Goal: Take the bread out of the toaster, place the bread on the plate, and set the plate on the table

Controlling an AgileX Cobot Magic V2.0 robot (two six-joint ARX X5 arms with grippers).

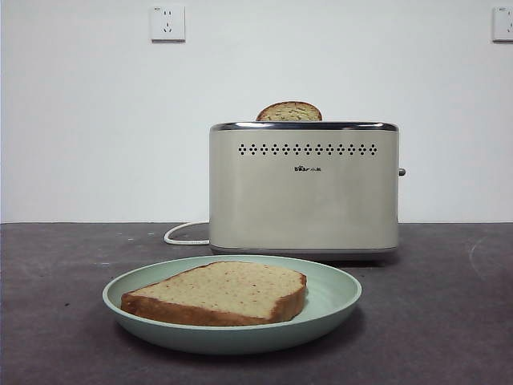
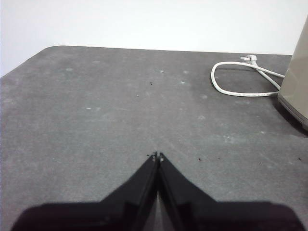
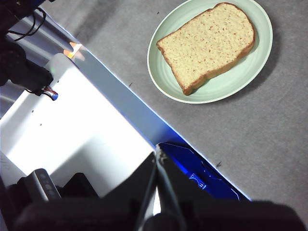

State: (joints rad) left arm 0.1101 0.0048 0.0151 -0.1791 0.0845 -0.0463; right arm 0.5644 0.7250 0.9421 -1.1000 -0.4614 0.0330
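Left pincer (image 2: 157, 156) clenched over bare tabletop (image 2: 120, 120), toaster (image 2: 296, 91) off to its side; right pincer (image 3: 158, 155) clenched, well apart from bread (image 3: 207, 45) lying on plate (image 3: 231, 89).

Second slice (image 1: 289, 111); wall sockets (image 1: 167, 22)

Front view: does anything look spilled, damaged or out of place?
Nothing stands out. The tan wholemeal bread slice lies flat on the round mint-green plate, the plate sits on the dark grey table, and the cream toaster stands upright.
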